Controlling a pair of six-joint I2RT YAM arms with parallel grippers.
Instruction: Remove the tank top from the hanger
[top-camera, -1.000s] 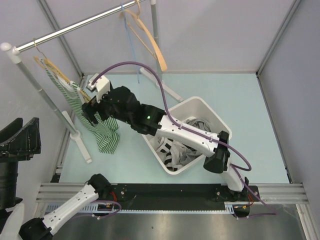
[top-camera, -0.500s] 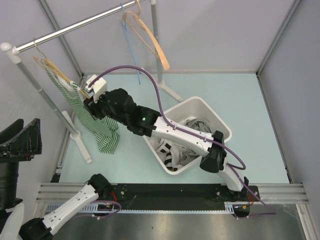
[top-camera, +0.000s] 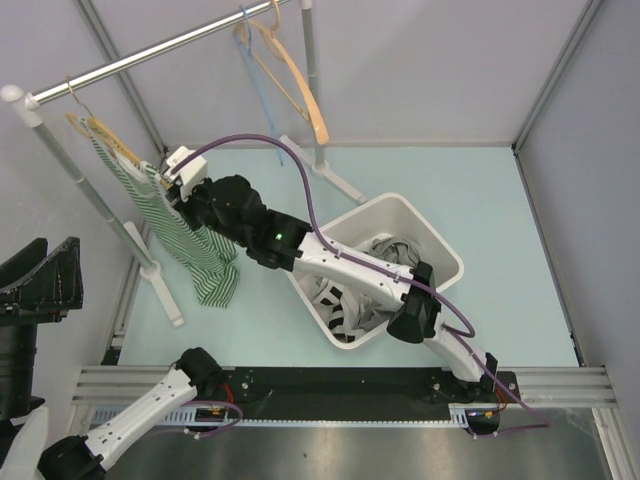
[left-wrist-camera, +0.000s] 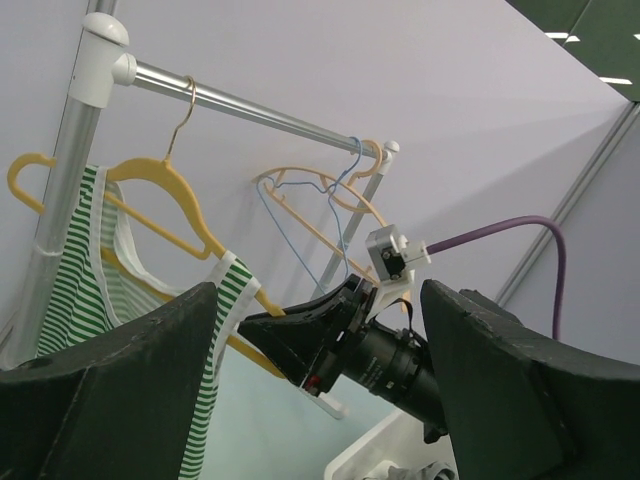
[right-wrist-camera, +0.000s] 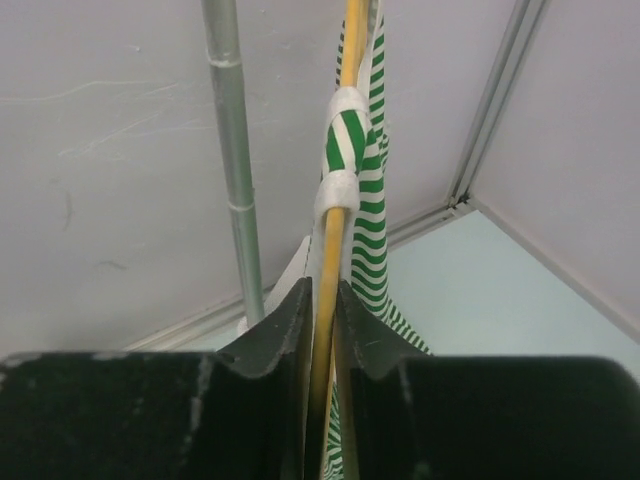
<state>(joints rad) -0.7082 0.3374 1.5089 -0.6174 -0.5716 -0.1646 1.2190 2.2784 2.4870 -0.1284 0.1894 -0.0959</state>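
Now, at upper left, the right gripper has pinched the hanger under the strap of the tank top, ready for stripping; the left gripper stands wide open.

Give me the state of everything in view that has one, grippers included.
tank top: hanging on the yellow hanger
yellow hanger: hooked on the rail
right gripper: shut on the yellow hanger
left gripper: open, empty
bin: holds crumpled clothes
spare hangers: bare, on the rail
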